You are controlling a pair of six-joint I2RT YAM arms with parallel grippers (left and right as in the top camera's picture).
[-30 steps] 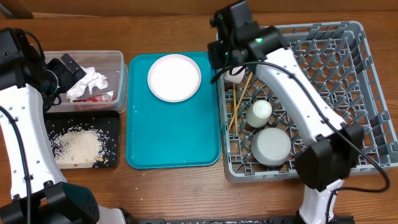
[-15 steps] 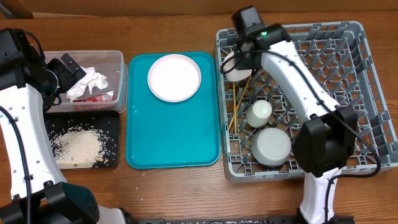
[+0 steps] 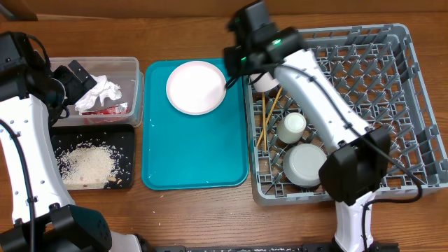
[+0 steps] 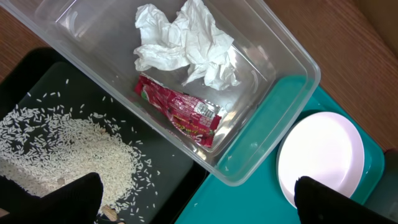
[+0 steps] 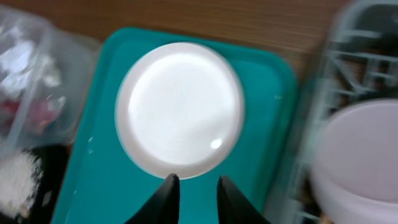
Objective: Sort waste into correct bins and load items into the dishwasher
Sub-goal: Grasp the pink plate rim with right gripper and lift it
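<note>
Right jaws, narrowly parted and empty, point down over the pink plate (image 5: pixel 179 109); left jaws gape wide.

1. The table (image 3: pixel 105 35) is showing grained wood with a light sheen.
2. The teal tray (image 3: pixel 196 154) is looking like smooth, glossy plastic.
3. The plate (image 5: pixel 179 106) is catching a bright highlight. It is glossy, though whether ceramic or plastic is unclear through the blur.
4. The tub (image 4: pixel 273 56) is reading as clear, shiny plastic.
5. The napkin (image 4: pixel 186 43) is looking like crinkled paper, and the wrapper (image 4: pixel 180 112) like shiny film.
6. The black tray (image 4: pixel 31 74) is looking matt, and the rice (image 4: pixel 62 143) dull.
7. The dish rack (image 3: pixel 392 84) is looking like matt grey plastic, and the chopsticks (image 3: pixel 264 119) like bare wood.
</note>
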